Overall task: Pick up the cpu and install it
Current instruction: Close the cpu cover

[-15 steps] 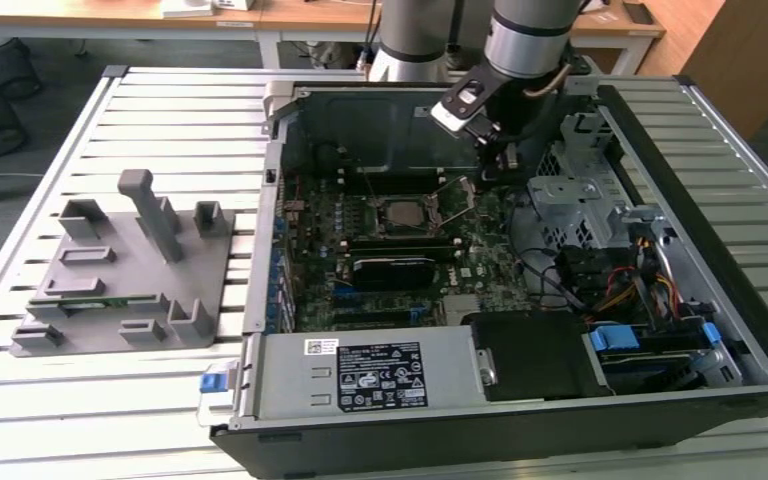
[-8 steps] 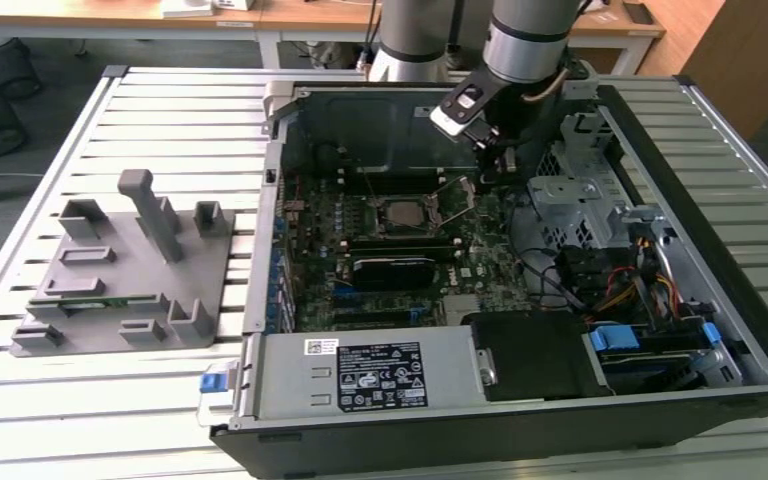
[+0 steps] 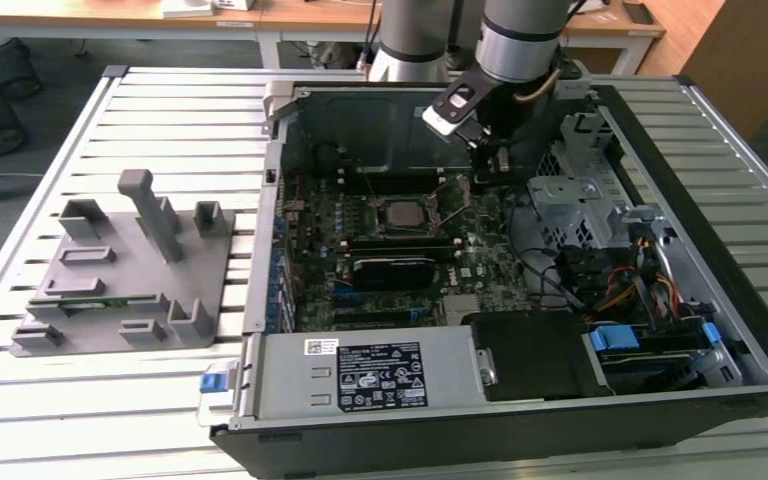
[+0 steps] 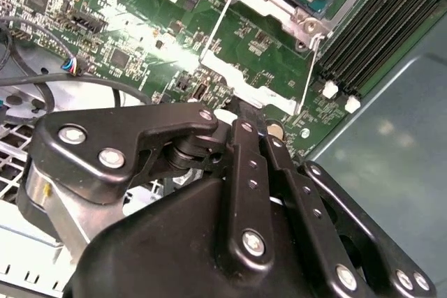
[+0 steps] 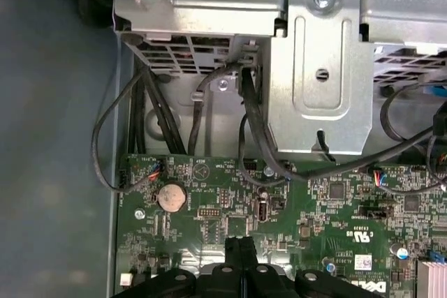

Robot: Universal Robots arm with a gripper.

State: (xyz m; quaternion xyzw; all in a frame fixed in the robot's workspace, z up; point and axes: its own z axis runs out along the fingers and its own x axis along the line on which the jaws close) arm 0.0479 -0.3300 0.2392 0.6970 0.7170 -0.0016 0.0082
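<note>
1. My pincer [image 3: 483, 176] hung inside the open computer case [image 3: 491, 440], in the upper middle of the exterior view, close above the green motherboard [image 3: 491, 265].
2. Its fingers [image 5: 234, 262] were pressed together, and I saw nothing between them.
3. The cpu [image 3: 402, 213] lay flat on the motherboard near the centre of the exterior view, lower left of my pincer and apart from it.

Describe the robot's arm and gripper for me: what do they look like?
The arm is a thick silver-grey tube, and a pale cable loops at its wrist. The gripper is matte black: flat jointed links studded with silver screws, ending in narrow fingers.
</note>
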